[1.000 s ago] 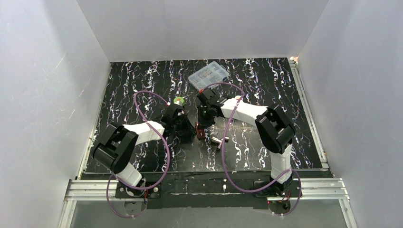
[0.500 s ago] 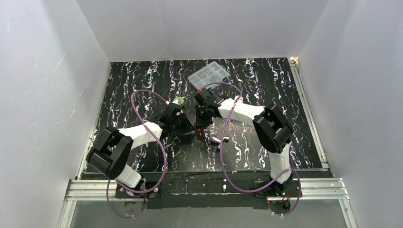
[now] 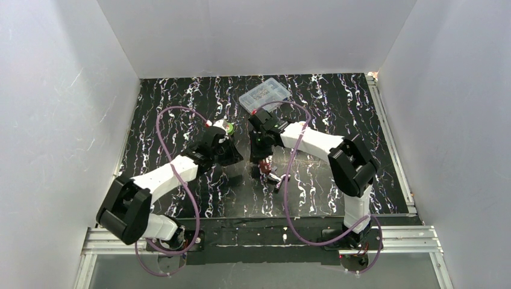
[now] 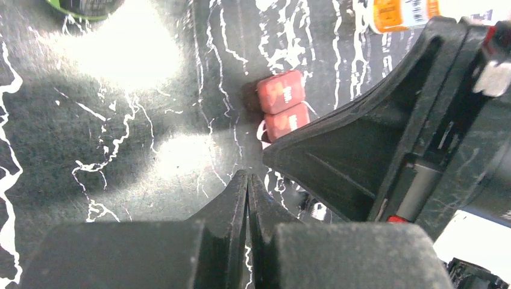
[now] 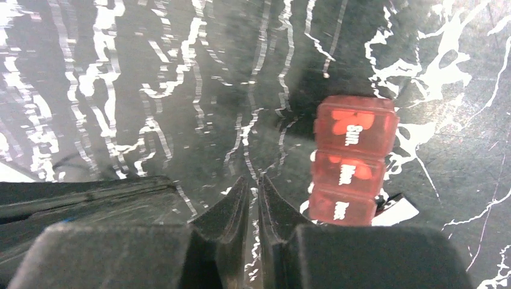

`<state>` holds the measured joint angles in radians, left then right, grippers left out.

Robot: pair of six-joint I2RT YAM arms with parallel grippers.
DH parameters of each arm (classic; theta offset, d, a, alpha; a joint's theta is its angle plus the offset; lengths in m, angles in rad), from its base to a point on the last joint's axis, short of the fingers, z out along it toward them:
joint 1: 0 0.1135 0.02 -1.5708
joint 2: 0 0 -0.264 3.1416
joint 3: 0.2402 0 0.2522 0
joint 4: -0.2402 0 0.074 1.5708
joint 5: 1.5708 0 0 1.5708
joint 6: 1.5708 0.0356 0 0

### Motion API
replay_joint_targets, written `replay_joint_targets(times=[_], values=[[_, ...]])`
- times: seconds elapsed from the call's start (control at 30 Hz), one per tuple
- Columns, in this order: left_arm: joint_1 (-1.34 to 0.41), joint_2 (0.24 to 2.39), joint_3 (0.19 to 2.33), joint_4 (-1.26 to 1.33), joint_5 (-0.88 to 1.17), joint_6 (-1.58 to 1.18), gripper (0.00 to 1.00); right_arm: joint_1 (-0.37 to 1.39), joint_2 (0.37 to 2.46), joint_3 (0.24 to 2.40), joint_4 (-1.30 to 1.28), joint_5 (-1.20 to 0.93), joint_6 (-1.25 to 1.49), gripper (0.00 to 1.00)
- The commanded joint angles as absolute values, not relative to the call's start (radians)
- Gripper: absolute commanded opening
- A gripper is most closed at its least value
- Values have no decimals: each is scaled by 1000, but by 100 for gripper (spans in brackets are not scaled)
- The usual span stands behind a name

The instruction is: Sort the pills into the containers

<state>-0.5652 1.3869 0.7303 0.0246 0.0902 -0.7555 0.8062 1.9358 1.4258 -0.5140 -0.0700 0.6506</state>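
A translucent red pill organizer (image 5: 352, 159) with day labels lies on the black marbled mat; it also shows in the left wrist view (image 4: 282, 105) and the top view (image 3: 266, 170). My right gripper (image 5: 253, 180) is shut and empty, its tips just left of the organizer. My left gripper (image 4: 247, 177) is shut and empty, a little short of the organizer and close to the right gripper's black body (image 4: 385, 144). The dark bottle with the green cap (image 3: 226, 126) stands just beyond my left wrist. The amber bottle (image 4: 401, 13) shows at the left wrist view's top edge.
A clear plastic compartment box (image 3: 265, 93) sits at the back of the mat. Small silvery items (image 3: 279, 178) lie just right of the organizer. White walls enclose the mat on three sides. Purple cables loop over both arms.
My left arm has swung its elbow out to the left and drawn its gripper back from the organizer. My right gripper has stayed low over the organizer, shifting slightly.
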Motion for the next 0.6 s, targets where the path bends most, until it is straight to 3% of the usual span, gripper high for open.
replay_joint_targets(times=[0.0,0.13,0.23,0.27,0.3,0.33,0.37,0.43,0.57], values=[[-569,1294,781,-61,53,-691,0,806,1835,1509,-525,-97,632,19],[-569,1217,812,-116,30,-641,4,801,1770,1522,-541,-67,622,28],[-568,1146,857,-170,14,-578,19,789,1700,1526,-559,-47,618,48],[-568,1127,883,-200,14,-555,30,783,1675,1525,-562,-39,617,57],[-566,1109,910,-235,-11,-532,53,779,1643,1523,-564,-31,615,66],[-565,1095,942,-281,-36,-518,87,777,1610,1522,-568,-19,612,76],[-564,1085,976,-325,-57,-509,97,773,1580,1521,-574,-7,604,84],[-560,1062,1048,-397,-90,-480,98,769,1509,1514,-586,44,589,98],[-557,992,1121,-457,-98,-421,98,754,1361,1471,-591,97,575,98]])
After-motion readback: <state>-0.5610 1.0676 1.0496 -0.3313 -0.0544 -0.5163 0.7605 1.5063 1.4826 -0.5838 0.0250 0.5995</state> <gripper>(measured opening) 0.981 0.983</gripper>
